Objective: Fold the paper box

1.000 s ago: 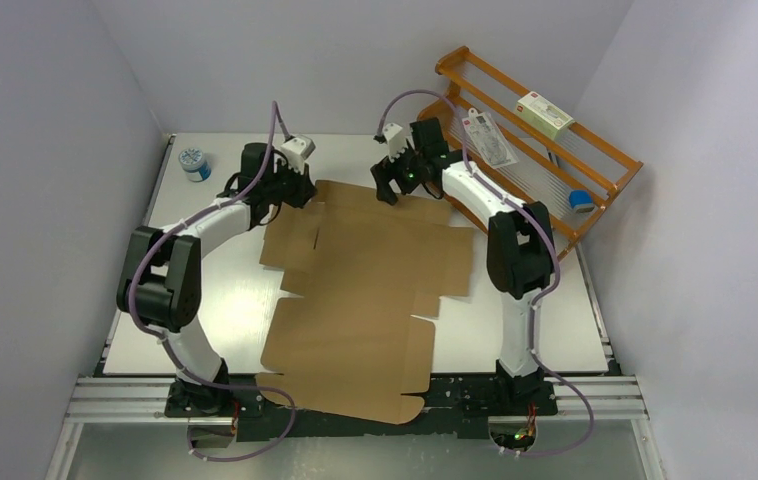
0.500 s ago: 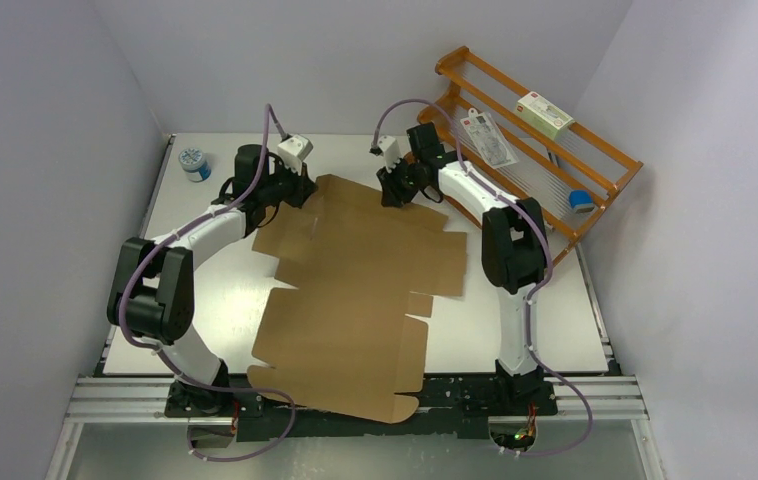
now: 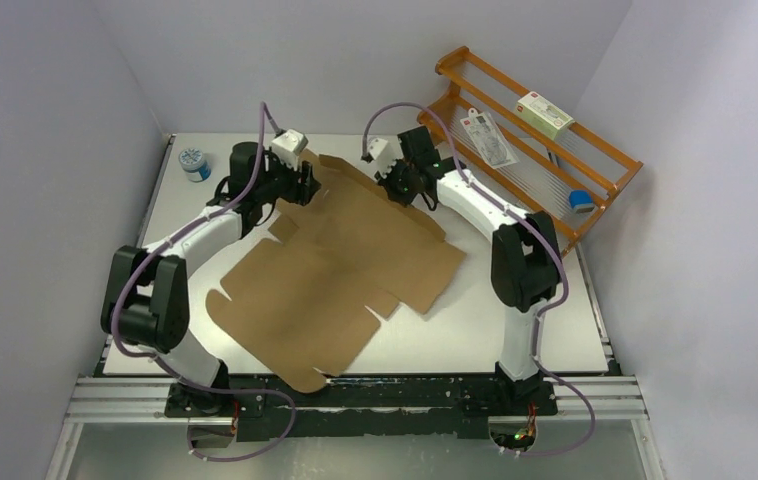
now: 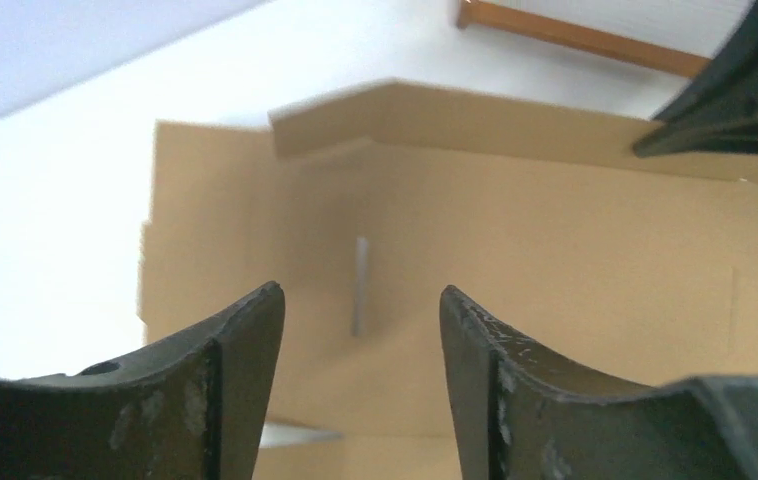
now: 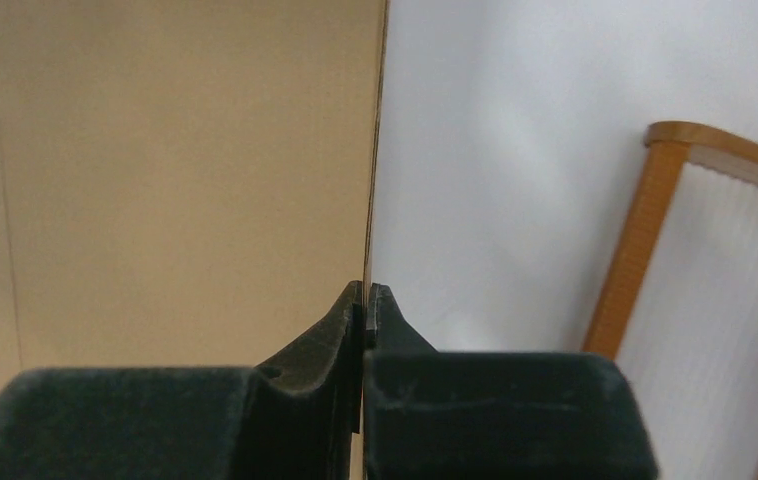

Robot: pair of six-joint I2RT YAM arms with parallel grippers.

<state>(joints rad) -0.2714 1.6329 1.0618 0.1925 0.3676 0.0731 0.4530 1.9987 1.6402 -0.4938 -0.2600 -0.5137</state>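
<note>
The paper box [image 3: 335, 270] is a flat brown die-cut cardboard sheet lying askew on the table, its near end swung toward the left arm. My left gripper [image 3: 307, 185] hovers at the sheet's far left corner. In the left wrist view this gripper [image 4: 360, 300] stands open with nothing between its fingers, and the cardboard [image 4: 555, 250] lies beyond them. My right gripper [image 3: 392, 183] is at the sheet's far edge. In the right wrist view it [image 5: 366, 292] is shut on the thin edge of the cardboard [image 5: 175, 180].
An orange wooden rack [image 3: 535, 130] leans at the back right, holding a white carton with a red label [image 3: 544, 113], a flat packet [image 3: 488, 138] and a blue roll [image 3: 581, 200]. A small white and blue jar [image 3: 194, 163] stands at the back left corner.
My left gripper has opened and let go of the sheet. My right gripper has shut on the far edge. The sheet's near end has swung to the left.
</note>
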